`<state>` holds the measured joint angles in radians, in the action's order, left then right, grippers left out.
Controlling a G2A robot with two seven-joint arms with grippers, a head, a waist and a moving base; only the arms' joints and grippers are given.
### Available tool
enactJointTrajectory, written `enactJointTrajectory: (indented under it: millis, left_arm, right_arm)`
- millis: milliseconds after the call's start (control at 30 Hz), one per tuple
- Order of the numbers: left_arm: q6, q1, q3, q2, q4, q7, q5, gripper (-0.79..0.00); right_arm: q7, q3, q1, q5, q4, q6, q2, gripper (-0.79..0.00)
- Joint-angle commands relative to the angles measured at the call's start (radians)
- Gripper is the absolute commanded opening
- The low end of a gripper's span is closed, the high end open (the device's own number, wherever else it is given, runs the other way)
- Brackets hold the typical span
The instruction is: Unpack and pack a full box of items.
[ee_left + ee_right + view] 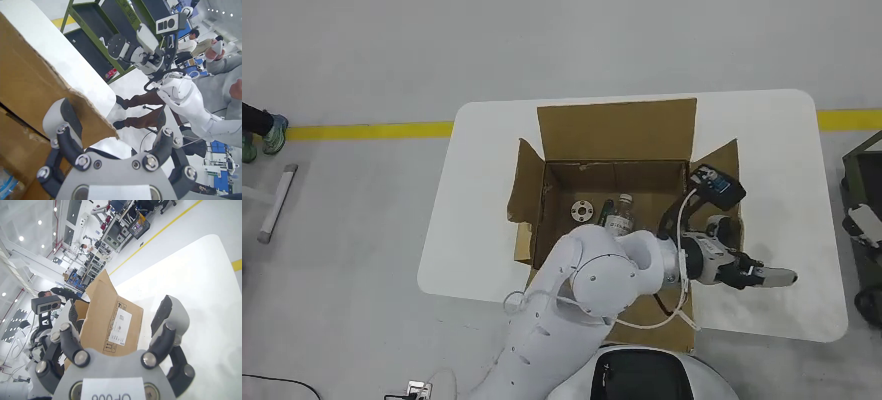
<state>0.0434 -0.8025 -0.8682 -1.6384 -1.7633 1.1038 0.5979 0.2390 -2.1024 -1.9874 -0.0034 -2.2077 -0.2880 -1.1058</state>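
Cardboard box [617,130]: sits open at the centre of the top view on the white bench [492,200], with all four flaps folded outward. Contains a clear bottle [620,213] near the middle of the visible floor and, just left of it in the frame, a small round metal part [583,210]. Left gripper [777,275]: hangs right of the box, in the lower right of the top view, above bare bench, with fingertips pointing toward the right edge of the frame. Holds the jaws spread wide, with nothing between them. Carries a wrist camera [717,187] just beside the right-hand flap [720,158]. In the left wrist view, shows one finger [64,117] overlapping the torn edge of a box flap; cannot tell whether touching. Right gripper [121,309]: faces an outer wall of the box from out past the bench's right edge. Holds the jaws spread as well, pinching nothing. Frames between the fingers a white label [121,328] stuck on that wall. Yellow floor line [372,130]: runs behind the bench across the upper part of the top view.
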Motion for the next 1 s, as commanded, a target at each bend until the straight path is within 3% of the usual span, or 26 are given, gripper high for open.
enactJointTrajectory:
  millis: [0,200,333,500,967]
  left_arm:
    - [0.005,0.003,0.013,0.005,-0.001,0.012,0.056,0.0]
    - [0.019,-0.009,0.039,0.017,-0.02,0.026,0.167,0.0]
    - [0.035,-0.017,0.058,0.02,-0.027,0.031,0.189,0.0]
    - [0.047,-0.013,0.078,0.019,-0.028,0.012,0.167,0.0]
    - [0.058,-0.009,0.112,0.022,-0.007,0.016,0.169,0.0]
  right_arm:
    - [-0.01,0.006,0.007,0.013,0.006,0.017,-0.002,0.0]
    - [-0.044,0.024,0.014,0.205,0.017,0.111,-0.015,0.0]
    - [0.019,0.031,0.019,0.358,0.015,0.196,-0.019,0.0]
    - [0.091,0.009,0.029,0.335,-0.008,0.265,-0.015,0.0]
    - [0.147,0.038,0.065,0.305,-0.008,0.266,-0.014,0.0]
